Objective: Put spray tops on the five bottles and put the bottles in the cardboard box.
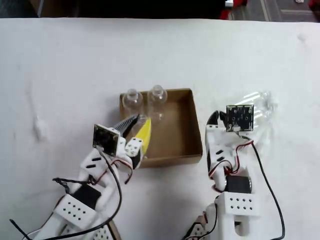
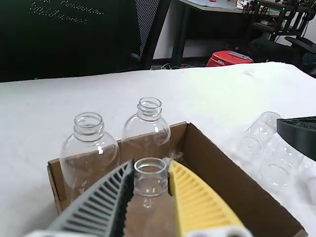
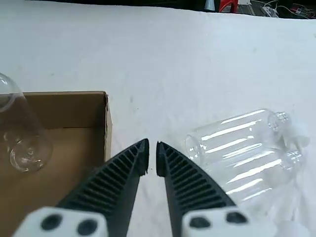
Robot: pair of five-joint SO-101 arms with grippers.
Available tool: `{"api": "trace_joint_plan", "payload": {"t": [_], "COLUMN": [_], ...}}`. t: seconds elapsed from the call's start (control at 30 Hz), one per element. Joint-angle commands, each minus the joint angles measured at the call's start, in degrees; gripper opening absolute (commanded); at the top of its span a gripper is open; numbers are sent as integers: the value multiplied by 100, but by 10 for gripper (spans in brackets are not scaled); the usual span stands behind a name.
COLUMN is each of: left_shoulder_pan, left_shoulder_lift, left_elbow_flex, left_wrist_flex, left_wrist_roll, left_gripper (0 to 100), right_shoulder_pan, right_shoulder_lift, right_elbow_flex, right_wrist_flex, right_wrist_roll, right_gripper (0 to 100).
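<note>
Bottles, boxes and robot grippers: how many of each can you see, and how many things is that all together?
Clear bottles: 5 (two standing at the box's far side, one held bottle in the left gripper, two lying on the table)
Cardboard box: 1
Grippers: 2 (the left gripper and the right gripper)
Total: 8

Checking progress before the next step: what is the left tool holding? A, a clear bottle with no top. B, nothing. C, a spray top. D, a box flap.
A: the left tool is shut on a clear bottle, its neck open, above the cardboard box.
</note>
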Motion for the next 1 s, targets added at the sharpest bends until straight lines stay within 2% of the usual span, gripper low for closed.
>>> {"api": "trace_joint_plan", "payload": {"t": [0.0,0.13,0.33,0.4,0.97], "left_shoulder_pan": [66,57,-171,-154,-154], "left_shoulder_lift": [57,57,57,57,48], "left_elbow_flex": [-18,-18,-18,-18,-53], "left_wrist_flex": [229,237,255,264,264], "left_wrist_roll": [-53,-53,0,9,9], "left_gripper": [24,55,290,326,327], "right_shoulder_pan": [57,48,40,31,4], "right_shoulder_lift": [40,66,75,75,84], "right_elbow_flex": [-237,-237,-237,-237,-220], "right_wrist_flex": [-145,-154,-154,-154,-163], "right_wrist_roll": [9,9,9,9,18], "right_gripper": [16,16,16,16,20]}}
